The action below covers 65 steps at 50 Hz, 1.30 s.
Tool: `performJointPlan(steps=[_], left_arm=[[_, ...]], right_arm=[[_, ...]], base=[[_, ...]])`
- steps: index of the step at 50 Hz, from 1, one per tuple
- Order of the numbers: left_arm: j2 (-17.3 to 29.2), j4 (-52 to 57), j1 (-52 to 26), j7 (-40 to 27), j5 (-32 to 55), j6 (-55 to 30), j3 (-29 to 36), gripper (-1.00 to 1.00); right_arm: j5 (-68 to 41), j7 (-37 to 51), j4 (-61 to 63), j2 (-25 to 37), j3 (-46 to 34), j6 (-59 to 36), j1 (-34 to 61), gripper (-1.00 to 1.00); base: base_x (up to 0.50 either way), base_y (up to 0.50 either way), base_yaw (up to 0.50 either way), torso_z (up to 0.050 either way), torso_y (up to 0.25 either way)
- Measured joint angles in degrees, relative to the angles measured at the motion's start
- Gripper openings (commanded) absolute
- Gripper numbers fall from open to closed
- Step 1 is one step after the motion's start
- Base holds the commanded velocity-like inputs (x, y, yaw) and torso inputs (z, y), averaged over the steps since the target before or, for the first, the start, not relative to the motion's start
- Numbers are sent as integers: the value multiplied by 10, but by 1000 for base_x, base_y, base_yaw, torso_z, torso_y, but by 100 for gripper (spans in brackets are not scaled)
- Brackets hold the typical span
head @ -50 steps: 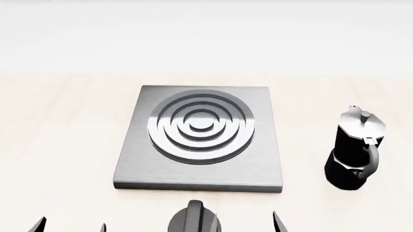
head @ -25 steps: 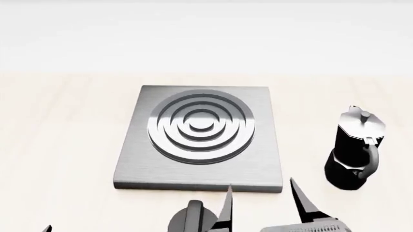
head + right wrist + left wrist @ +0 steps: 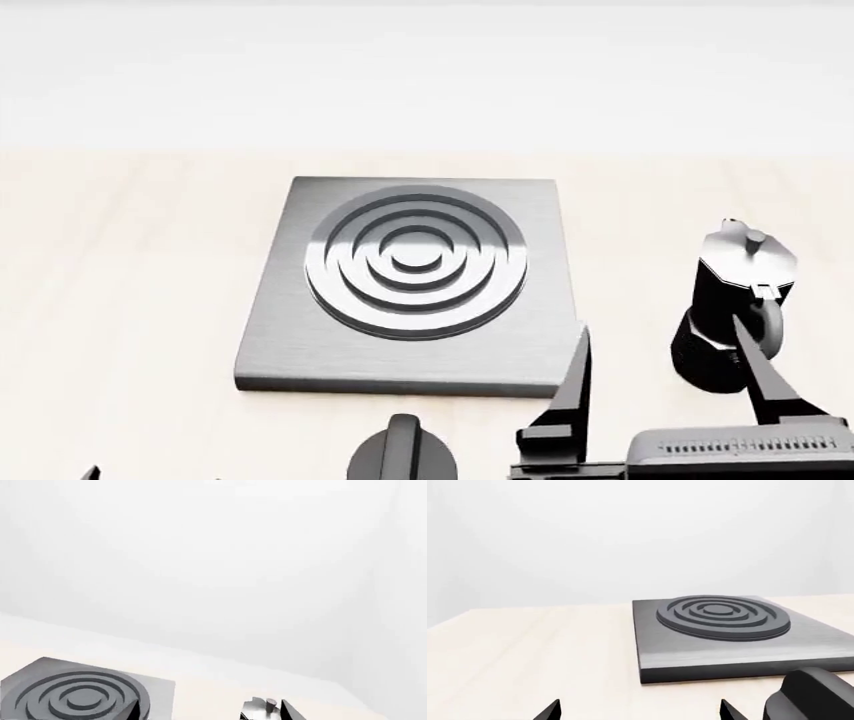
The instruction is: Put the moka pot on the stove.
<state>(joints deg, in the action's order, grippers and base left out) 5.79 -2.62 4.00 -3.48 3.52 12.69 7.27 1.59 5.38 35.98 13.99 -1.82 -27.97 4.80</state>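
— What's in front of me?

— The table (image 3: 120,300) carries the stove (image 3: 534,345), and the moka pot (image 3: 734,290) stands upright on the wood to its right, apart from it.

— My grippers?

— Right gripper (image 3: 665,372) spread wide, empty, near the pot. Left gripper (image 3: 639,711): only tips show, apart.

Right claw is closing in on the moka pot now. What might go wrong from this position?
1. The right claw is open, and one fingertip already overlaps the moka pot near its handle in the head view. A push there may tip the tall, narrow-waisted pot.
2. The right wrist view shows mostly blank wall and only the top of the pot, so alignment is hard to judge.
3. The black knob sits in front of the stove; a low carry might clip it.
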Motion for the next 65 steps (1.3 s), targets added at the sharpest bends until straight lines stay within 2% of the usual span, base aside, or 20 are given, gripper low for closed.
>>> performJointPlan(steps=[14,30,65], left_arm=[[9,-3,-4,-7,11,-2,6,100],[20,10,2,-15,21,-5,12,100],[38,22,4,-30,35,-11,23,100]], right_arm=[[-28,-16,21,17,35,-59,37,100],[-67,-40,-37,29,66,-94,108,100],[-144,-83,-263,24,149,-25,163,100]], base=[[0,0,0,0,0],[0,0,0,0,0],[0,0,0,0,0]])
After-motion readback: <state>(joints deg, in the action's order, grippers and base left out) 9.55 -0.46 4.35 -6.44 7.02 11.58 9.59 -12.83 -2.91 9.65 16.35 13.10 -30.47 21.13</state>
